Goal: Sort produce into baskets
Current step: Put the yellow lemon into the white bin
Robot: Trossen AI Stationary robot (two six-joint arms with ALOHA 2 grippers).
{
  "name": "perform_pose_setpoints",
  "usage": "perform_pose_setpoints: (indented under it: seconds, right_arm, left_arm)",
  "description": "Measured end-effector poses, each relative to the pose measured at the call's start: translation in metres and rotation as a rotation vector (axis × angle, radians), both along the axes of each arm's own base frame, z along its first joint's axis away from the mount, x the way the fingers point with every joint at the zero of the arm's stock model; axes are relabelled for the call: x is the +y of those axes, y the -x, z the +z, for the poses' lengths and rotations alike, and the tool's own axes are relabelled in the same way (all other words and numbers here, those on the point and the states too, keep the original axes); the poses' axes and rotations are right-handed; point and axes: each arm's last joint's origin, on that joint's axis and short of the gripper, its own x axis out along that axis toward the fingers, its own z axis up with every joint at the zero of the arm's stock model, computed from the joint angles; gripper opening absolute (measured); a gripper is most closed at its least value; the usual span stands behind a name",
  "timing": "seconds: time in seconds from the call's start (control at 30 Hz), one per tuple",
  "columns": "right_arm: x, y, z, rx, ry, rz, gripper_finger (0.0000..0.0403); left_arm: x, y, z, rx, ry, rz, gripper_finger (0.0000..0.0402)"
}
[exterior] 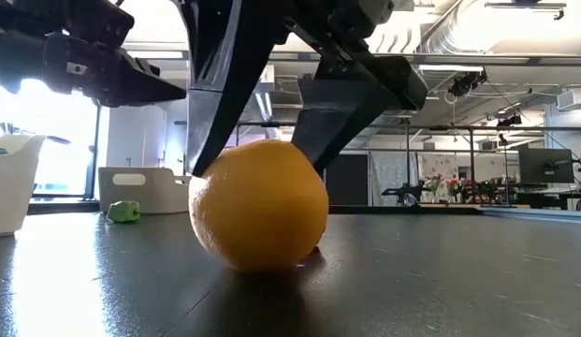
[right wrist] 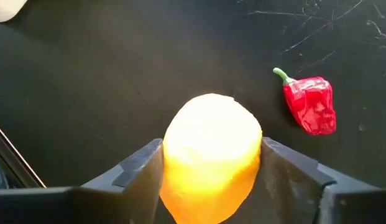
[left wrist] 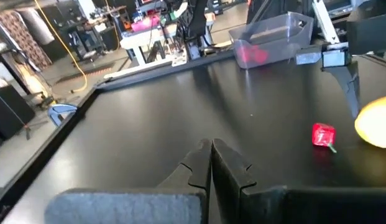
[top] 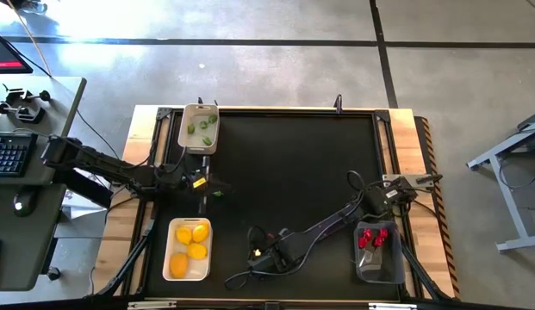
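Now my right claw (right wrist: 211, 171) straddles a yellow-orange lemon (right wrist: 211, 155) low on the black worktop (top: 293, 172).

Its two fingers stand wide on either side of the fruit, close against its flanks; whether they press it I cannot tell, and the lemon sits on the worktop. A red pepper (right wrist: 312, 104) lies just beside it, apart from my fingers. My left claw (left wrist: 211, 152) is shut and empty, poised over the worktop near a small green piece (top: 218, 193). Behind it the beige tub (top: 199, 128) holds green pieces. The white tray (top: 189, 250) near the front edge carries four yellow ovals. The clear bin (top: 378, 252) on my right holds red pieces.
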Motion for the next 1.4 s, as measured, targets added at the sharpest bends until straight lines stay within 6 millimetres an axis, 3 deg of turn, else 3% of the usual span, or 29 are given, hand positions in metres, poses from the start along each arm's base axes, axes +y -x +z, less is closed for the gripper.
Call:
perform_pose_setpoints:
  seconds: [0.23, 0.5, 0.93, 1.2, 1.4]
  right_arm:
    - [0.002, -0.003, 0.003, -0.029, 0.032, 0.076, 0.0148]
    - [0.003, -0.018, 0.04, -0.218, 0.15, 0.193, 0.0147]
    - [-0.03, -0.075, 0.064, -0.638, 0.301, 0.508, 0.0147]
    - [-0.05, -0.103, 0.045, -0.8, 0.24, 0.708, 0.0147]
    - [-0.052, -0.113, 0.029, -0.872, 0.177, 0.754, 0.0147]
  left_arm:
    - [-0.01, 0.003, 0.002, -0.007, 0.01, -0.058, 0.0]
    - [-0.018, 0.018, 0.013, -0.049, 0.033, -0.07, 0.0]
    - [-0.021, 0.048, 0.028, -0.11, 0.035, -0.12, 0.0]
    - [-0.015, 0.065, 0.036, -0.188, 0.051, -0.128, 0.0]
    - [-0.01, 0.076, 0.038, -0.213, 0.065, -0.111, 0.0]
